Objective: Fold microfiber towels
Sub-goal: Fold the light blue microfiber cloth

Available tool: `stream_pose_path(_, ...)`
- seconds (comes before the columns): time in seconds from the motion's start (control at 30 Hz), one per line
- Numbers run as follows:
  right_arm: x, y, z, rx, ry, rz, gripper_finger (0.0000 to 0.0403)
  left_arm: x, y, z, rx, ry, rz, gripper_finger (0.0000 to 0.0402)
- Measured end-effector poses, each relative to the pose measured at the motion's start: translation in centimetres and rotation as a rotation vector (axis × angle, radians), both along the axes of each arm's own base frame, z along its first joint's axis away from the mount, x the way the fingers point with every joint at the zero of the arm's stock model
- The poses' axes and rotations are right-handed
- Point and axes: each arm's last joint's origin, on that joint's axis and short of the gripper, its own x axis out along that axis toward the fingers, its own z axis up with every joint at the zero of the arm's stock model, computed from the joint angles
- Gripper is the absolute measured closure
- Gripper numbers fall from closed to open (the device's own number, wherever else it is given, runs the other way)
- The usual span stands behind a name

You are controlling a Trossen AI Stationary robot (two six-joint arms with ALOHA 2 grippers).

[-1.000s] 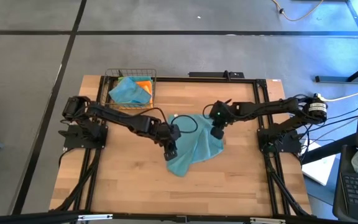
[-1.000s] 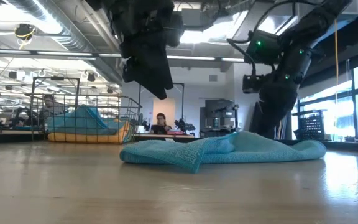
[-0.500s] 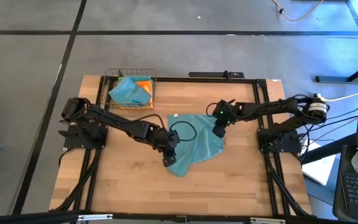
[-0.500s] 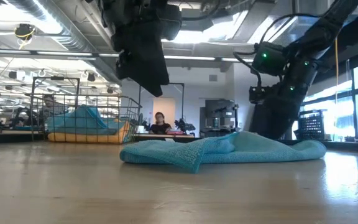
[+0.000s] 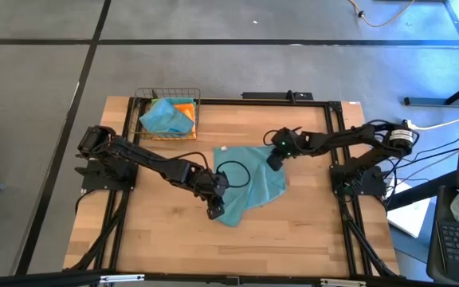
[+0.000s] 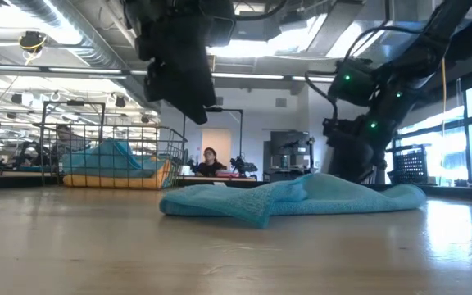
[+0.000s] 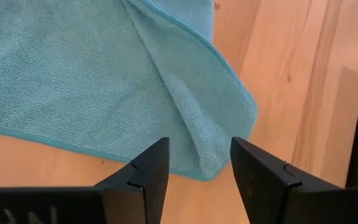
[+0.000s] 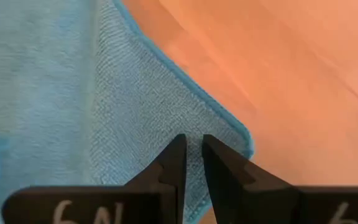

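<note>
Wooden table (image 5: 158, 231), bearing all else. Teal towel (image 5: 249, 187) rumpled flat at mid-table, one corner doubled over into a raised ridge. Wire basket (image 5: 167, 112) at the far edge, well apart from both sets of jaws, heaped with more towels (image 5: 170, 115), teal over orange. Left gripper (image 7: 197, 163) poised above the towel's near corner; jaws spread, nothing between them, the folded ridge running straight into the gap. Right gripper (image 8: 191, 155) low over the towel's far hemmed corner; jaws nearly pressed together, a narrow slit left, nothing seen pinched.

Step in hand, by judgement: seizing two corners for a first fold. Best done by lowering the left jaws astride the ridge, close to the hem, so that one layer only is caught. Right jaws likely to need widening first, then closing on the hem just ahead of them. Equal lift at both corners advisable against skewing of so limp a cloth.

Hard to make out: contact between right fingertips and cloth; number of towels in the basket; underside of the doubled corner, hidden.
</note>
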Motion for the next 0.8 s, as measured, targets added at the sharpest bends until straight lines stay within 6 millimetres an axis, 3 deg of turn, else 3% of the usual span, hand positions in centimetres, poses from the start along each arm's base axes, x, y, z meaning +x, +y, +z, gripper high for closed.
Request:
stream_pose_path(0.33, 0.3, -0.1, -1.0, 0.006, 0.037, -0.053, 0.0345, -0.3, -0.1, -0.2, -0.036, 0.043, -0.026, 0.0239)
stream_pose_path(0.57, 0.2, -0.6, 0.3, -0.105, 0.235, -0.11, 0.0345, -0.5, 0.0, -0.3, -0.029, 0.062, -0.031, 0.0239)
stream_pose_path(0.8, 1.6, -0.8, 1.5, -0.069, 0.178, -0.029, 0.0345, -0.5, 0.0, -0.3, -0.024, 0.061, -0.03, 0.0239)
